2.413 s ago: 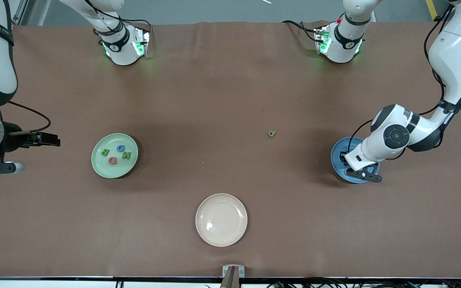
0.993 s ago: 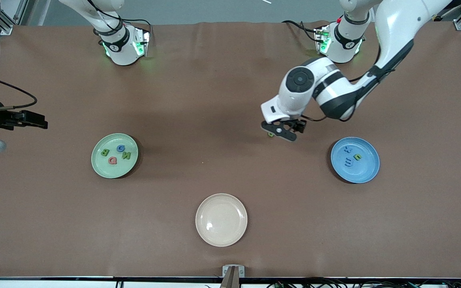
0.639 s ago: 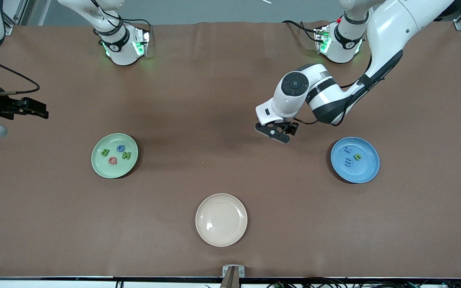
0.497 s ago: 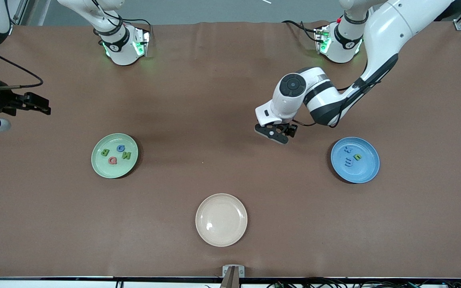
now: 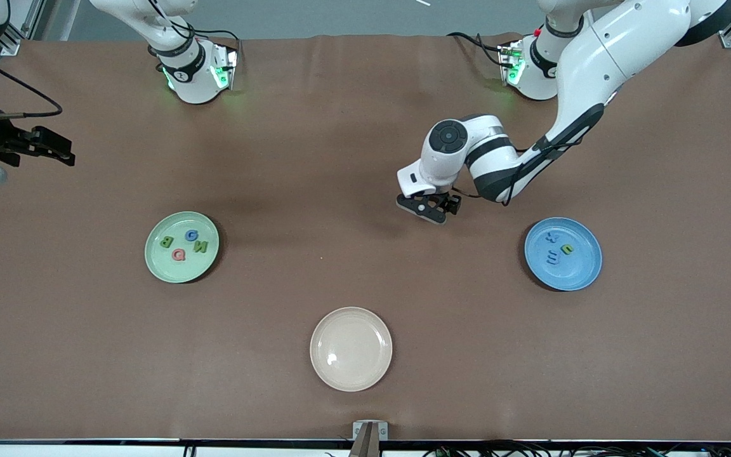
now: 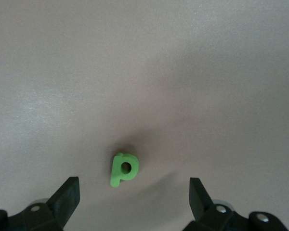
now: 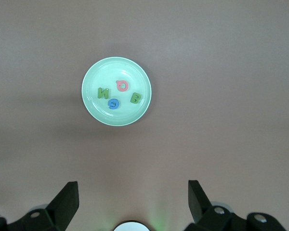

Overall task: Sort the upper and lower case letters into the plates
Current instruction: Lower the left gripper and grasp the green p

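A small green p-like letter lies alone on the brown table; in the front view my left gripper hangs over it and hides it. In the left wrist view my left gripper is open, the letter just ahead of the gap. The light green plate holds B, G, N and a pink Q. The blue plate holds x, u and m. My right gripper waits open and empty at its end of the table, with the light green plate in its wrist view.
An empty cream-beige plate sits near the front edge, between the two coloured plates. The two arm bases stand along the far edge. Brown table surface surrounds the lone letter.
My left gripper left the blue plate, came over the green letter and kept shifting slightly toward the right arm's end. My right gripper drifted toward the bases' edge. My left gripper opened wide; the right stayed open.
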